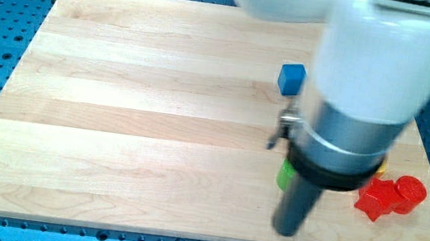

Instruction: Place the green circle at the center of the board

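The tip [287, 231] is set just below the half-hidden green circle [284, 174], seemingly for pushing it boardward; no jaws are fitted.

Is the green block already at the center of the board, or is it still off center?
Off center. The green block lies right of the board's middle, mostly hidden behind the arm; its shape cannot be told. My tip is just below it.

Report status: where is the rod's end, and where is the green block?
My tip low, near the board's bottom edge. Green block mostly hidden behind the rod, right of centre. Blue cube above; red blocks right.
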{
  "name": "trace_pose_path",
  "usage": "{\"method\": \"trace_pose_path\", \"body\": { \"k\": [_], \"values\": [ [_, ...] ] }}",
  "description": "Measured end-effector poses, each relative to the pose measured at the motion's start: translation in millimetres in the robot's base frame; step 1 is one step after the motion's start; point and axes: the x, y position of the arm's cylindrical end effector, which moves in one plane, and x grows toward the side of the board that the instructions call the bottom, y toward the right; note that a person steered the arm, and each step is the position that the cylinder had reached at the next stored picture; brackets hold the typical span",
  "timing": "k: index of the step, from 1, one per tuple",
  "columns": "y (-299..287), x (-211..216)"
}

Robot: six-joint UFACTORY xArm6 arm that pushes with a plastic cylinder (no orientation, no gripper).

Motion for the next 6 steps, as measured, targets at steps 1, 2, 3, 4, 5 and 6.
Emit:
{"method": "trace_pose_path", "body": {
  "k": [1, 2, 3, 4, 5, 6],
  "values": [
    [16.0, -30.4],
    [-7.5, -69.0],
    [-37.0, -100.9],
    [-44.6, -144.4],
    [-57.4, -103.3],
    [-62.5, -103.7]
  ]
}}
